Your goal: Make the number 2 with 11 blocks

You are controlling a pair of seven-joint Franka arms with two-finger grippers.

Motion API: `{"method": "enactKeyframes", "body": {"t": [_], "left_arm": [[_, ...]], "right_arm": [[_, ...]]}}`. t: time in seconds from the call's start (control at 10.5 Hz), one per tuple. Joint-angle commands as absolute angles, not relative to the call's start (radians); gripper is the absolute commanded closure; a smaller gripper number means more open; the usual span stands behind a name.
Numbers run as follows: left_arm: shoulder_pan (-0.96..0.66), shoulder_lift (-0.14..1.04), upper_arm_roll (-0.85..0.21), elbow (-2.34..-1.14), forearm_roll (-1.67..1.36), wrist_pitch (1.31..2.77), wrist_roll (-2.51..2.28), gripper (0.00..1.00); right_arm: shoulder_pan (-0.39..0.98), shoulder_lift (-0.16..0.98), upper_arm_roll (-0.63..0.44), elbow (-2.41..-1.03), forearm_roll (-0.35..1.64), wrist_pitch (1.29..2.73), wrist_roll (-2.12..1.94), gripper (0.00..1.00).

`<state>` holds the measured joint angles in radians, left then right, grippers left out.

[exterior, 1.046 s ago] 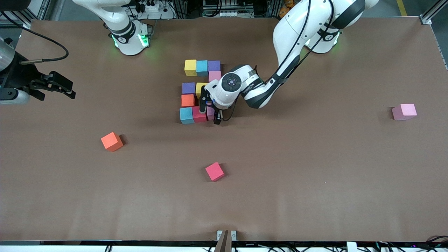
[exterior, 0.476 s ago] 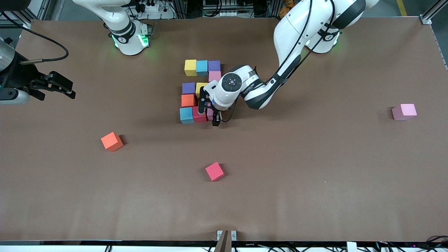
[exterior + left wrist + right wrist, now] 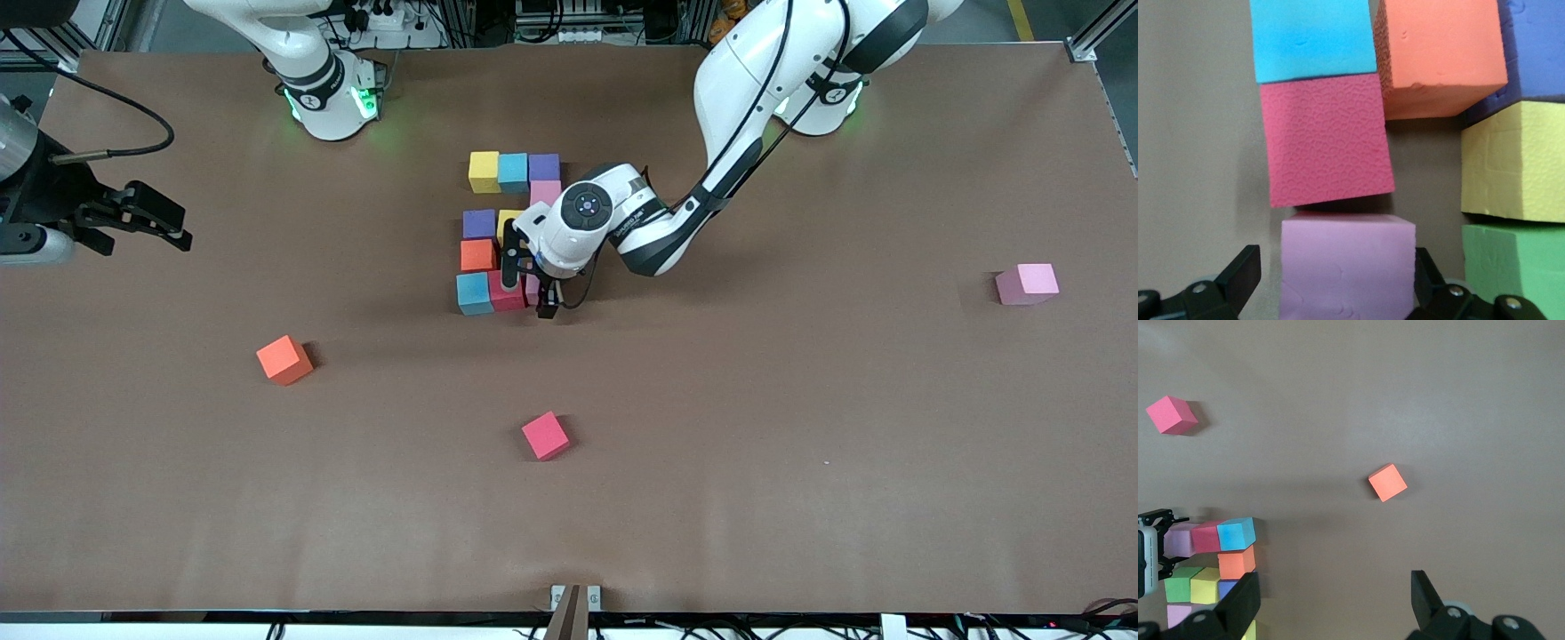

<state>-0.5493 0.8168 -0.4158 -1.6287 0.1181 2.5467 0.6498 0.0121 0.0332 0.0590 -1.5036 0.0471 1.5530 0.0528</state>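
The left arm is reaching from its base down to the middle of the counter, its wrist bent so the left gripper is pointing straight down at the number 2. Its fingers are standing apart on either side of a pink block, at the end of the digit's row nearest the front camera; whether they are touching its sides cannot be told.

The number 2 is lying near the middle of the counter, its long axis running from the arm bases toward the front camera. Beside the pink block a red block is sitting slightly askew, and a light blue block is closing that row. An orange block is lying one step toward the bases from the light blue one, with a yellow block and a green block in the middle row.

The right arm is waiting, the right gripper hanging with fingers apart over the right arm's end of the counter, well away from the digit.

A loose orange block, a loose red block and a loose pink block are lying well apart from the number 2.
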Motion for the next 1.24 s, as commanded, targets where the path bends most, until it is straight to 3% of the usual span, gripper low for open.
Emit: {"method": "enactKeyframes", "body": {"t": [0.0,1.14], "left_arm": [[-0.545,0.815,-0.425,-1.624,0.137,2.546,0.63,0.0],[-0.523,0.813,-0.429,-1.606,0.137,2.546,0.637,0.0]], "right_arm": [[0.015,0.031,0.057,-1.505,0.051,1.555,0.058,0.0],[0.015,0.031,0.057,-1.505,0.051,1.555,0.058,0.0]]}}
